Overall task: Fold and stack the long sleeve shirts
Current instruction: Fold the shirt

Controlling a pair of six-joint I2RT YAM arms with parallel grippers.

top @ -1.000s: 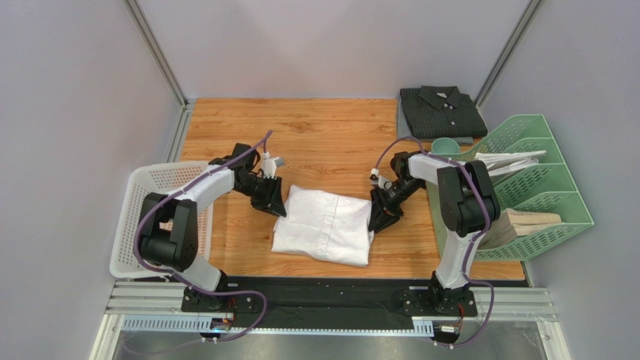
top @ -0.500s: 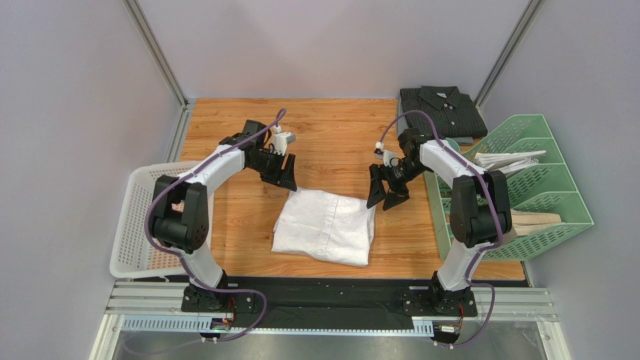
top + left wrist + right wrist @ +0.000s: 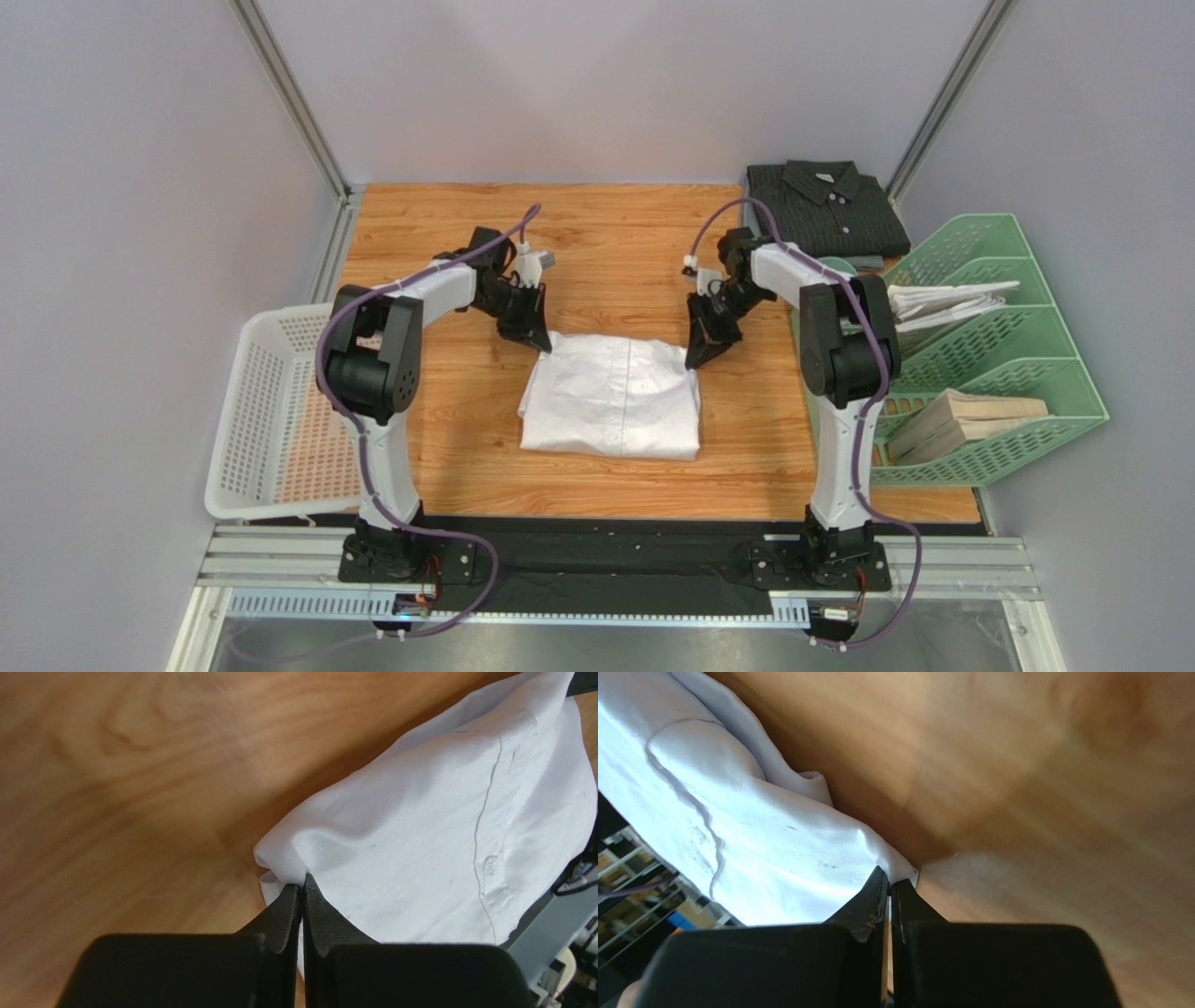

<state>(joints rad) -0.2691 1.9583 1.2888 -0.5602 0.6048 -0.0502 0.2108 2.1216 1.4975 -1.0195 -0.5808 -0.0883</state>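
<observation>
The white shirt [image 3: 615, 396] lies folded at the middle of the wooden table. My left gripper [image 3: 535, 336] is shut on its far left corner; the left wrist view shows the jaws pinching white cloth [image 3: 421, 819] at the gripper [image 3: 302, 885]. My right gripper [image 3: 697, 350] is shut on the far right corner; the right wrist view shows the gripper [image 3: 889, 882] pinching the cloth [image 3: 773, 840]. Both held corners are close to the table top. The dark striped shirt [image 3: 824, 207] lies folded at the far right corner of the table.
A white mesh basket [image 3: 281, 406] stands at the left edge. A green file rack [image 3: 996, 350] with white papers [image 3: 947, 298] and brown sheets stands at the right. The grey cell walls close in the table's far and side edges.
Both grippers went from the shirt's side edges to its far corners and shut on them. The shirt has been pulled square and sits a little farther back.
</observation>
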